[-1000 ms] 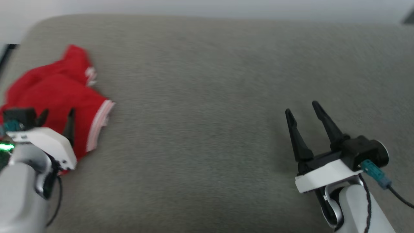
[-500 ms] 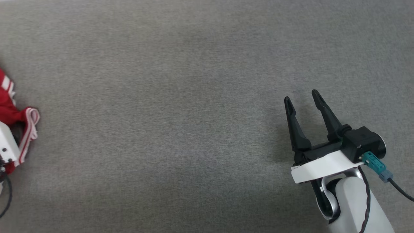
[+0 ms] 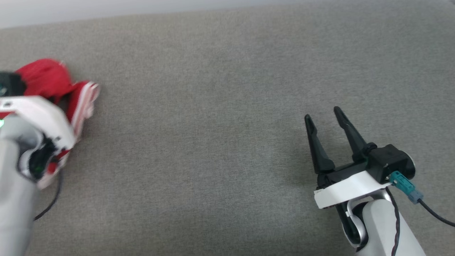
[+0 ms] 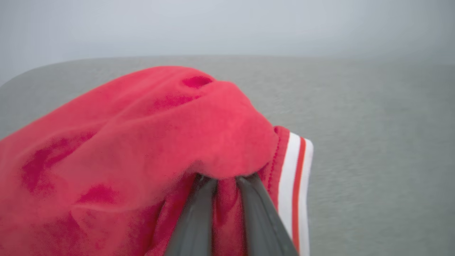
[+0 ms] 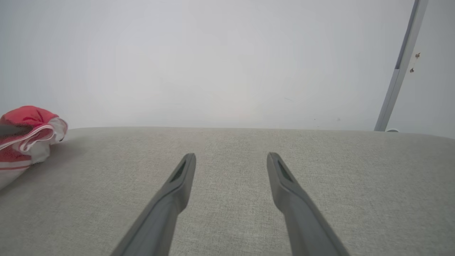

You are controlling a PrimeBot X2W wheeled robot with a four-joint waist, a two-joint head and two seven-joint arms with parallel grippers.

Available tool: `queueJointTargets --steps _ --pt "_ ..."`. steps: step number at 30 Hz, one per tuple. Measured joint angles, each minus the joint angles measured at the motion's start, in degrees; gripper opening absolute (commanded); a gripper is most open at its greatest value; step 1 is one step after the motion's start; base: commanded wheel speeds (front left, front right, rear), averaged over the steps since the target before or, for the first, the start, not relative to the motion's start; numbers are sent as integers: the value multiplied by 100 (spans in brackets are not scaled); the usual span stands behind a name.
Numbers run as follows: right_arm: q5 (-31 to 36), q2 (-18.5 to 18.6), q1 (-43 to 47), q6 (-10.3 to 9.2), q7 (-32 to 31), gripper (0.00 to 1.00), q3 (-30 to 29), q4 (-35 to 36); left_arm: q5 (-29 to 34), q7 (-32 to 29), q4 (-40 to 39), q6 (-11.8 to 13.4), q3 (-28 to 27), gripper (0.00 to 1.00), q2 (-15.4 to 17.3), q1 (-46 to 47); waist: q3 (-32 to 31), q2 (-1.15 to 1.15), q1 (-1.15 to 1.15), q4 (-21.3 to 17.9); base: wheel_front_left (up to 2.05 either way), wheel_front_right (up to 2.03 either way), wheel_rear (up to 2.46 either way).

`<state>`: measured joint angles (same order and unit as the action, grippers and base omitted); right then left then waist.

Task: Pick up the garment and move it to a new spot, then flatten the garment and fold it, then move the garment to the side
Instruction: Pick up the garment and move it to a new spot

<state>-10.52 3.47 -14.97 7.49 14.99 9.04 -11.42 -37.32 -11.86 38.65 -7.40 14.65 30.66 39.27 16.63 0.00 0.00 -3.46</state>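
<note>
So, L gripper (image 4: 226,180) is pinched narrow on a fold of the red garment (image 4: 142,135), w/ cloth bunched over its fingertips and the striped edging (image 4: 295,185) just beside them. Garment is at the far left of the grey fabric surface (image 3: 213,106). R gripper (image 3: 321,113) is spread wide, nothing between its fingers, well apart from it.

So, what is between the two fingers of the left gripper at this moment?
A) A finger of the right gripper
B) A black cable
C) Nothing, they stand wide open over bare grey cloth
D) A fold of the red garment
D: in the left wrist view a fold of the red garment is pinched between the dark fingers of the left gripper, which stand close together.
</note>
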Motion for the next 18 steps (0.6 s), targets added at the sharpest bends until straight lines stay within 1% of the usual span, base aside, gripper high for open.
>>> queueJointTargets --steps 4,6,9,14,16,18 --pt "-76 -36 8 0 0 100 53 -4 -466 -230 -901 0 432 0 -81 95 -99 0 0 -106 0 0 0" --pt "-136 -37 8 0 0 100 59 -5 -641 -370 -1310 0 699 0 -145 190 -95 0 0 -217 0 0 0" --pt "-399 -37 -2 0 0 100 108 21 -905 -613 -1831 0 1129 0 -272 420 -54 0 0 -420 0 0 0" --pt "-813 -41 -131 1 0 100 189 77 -984 -958 -2108 0 1944 0 -589 1021 114 0 0 -867 0 0 0" --pt "-971 -42 -167 0 0 100 222 74 -1023 -992 -2091 0 2220 0 -790 1319 206 0 0 -1074 0 0 0" --pt "-1145 -38 -227 0 0 100 225 77 -1215 -966 -2064 0 2526 0 -993 1635 308 0 0 -1284 0 0 0"
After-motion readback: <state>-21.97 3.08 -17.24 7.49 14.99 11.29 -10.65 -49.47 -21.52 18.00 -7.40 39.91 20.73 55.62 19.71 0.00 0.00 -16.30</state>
